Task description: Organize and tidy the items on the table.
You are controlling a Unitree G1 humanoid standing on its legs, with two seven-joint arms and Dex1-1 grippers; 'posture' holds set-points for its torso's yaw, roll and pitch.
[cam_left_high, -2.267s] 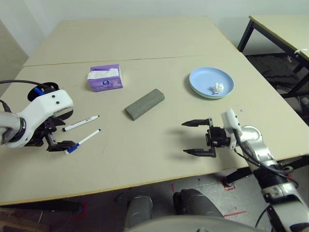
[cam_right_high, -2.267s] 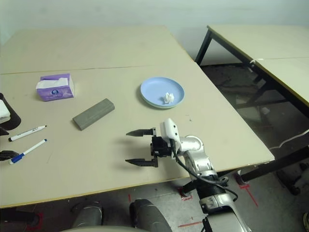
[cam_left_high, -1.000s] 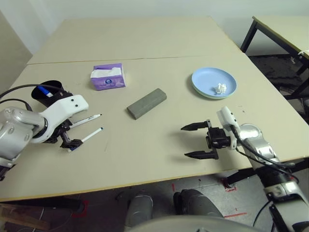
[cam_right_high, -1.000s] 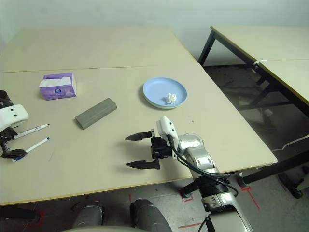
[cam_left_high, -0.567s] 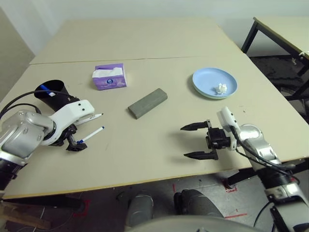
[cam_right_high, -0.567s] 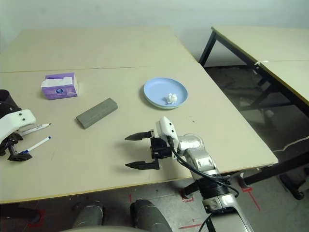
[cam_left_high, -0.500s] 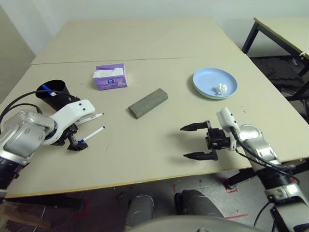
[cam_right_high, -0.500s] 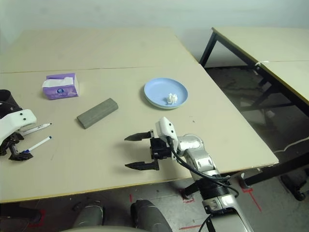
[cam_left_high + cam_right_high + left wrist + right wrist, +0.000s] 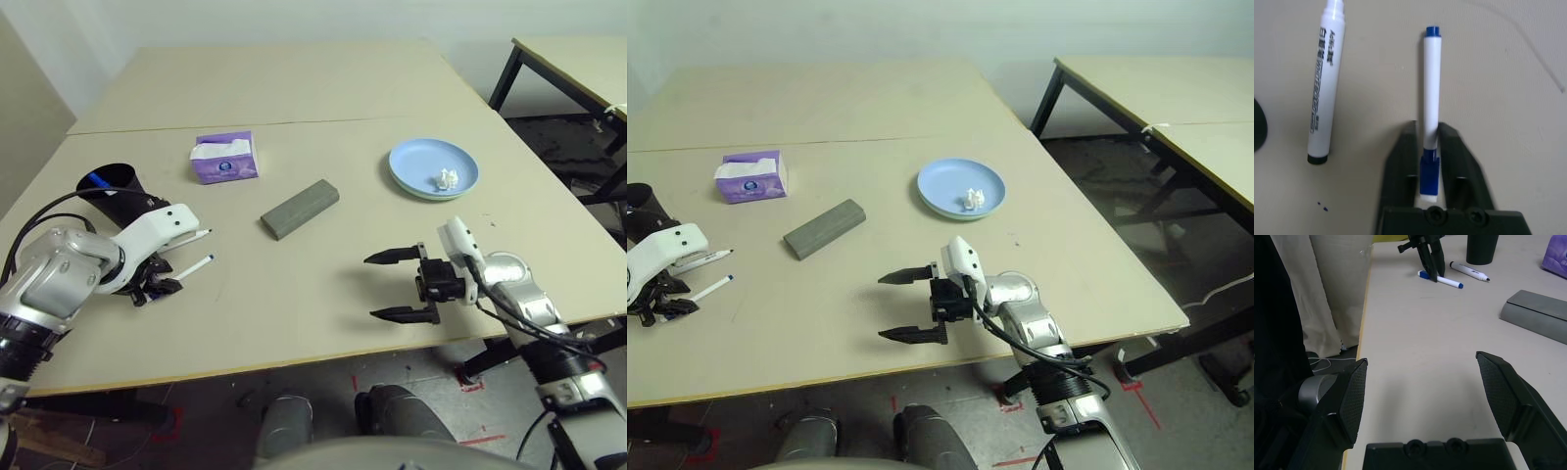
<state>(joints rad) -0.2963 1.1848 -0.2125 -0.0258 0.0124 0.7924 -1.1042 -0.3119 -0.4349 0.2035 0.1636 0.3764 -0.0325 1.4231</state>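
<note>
Since two seconds ago the left gripper [image 9: 1428, 147] has come down over the blue-capped marker [image 9: 1431, 112] and is closing on it, its two black fingers straddling the cap end but not yet pinching it. The marker lies flat on the pale beige tabletop, its small blue tip pointing away from the wrist. The right gripper [image 9: 397, 287] has not moved: it hovers low over the near right part of the table with its fingers spread wide, holding nothing.

Just beside the blue-capped marker lies the black-capped marker [image 9: 1325, 78], a white cylinder printed lengthwise with "WHITEBOARD" under a line of smaller text too fine to read. The round black cup [image 9: 110, 186] stands just beyond both markers, something blue showing inside its rim.

Farther in, near the middle, the grey glasses case [image 9: 300, 208] is a matte rounded bar lying at a slant. To its right sits the smooth blue plate [image 9: 419, 160], stacked on a green one, with the crumpled white paper ball [image 9: 447, 179] in it. Farthest, by the seam, is the purple tissue box [image 9: 225, 159], a white tissue poking from its top.
</note>
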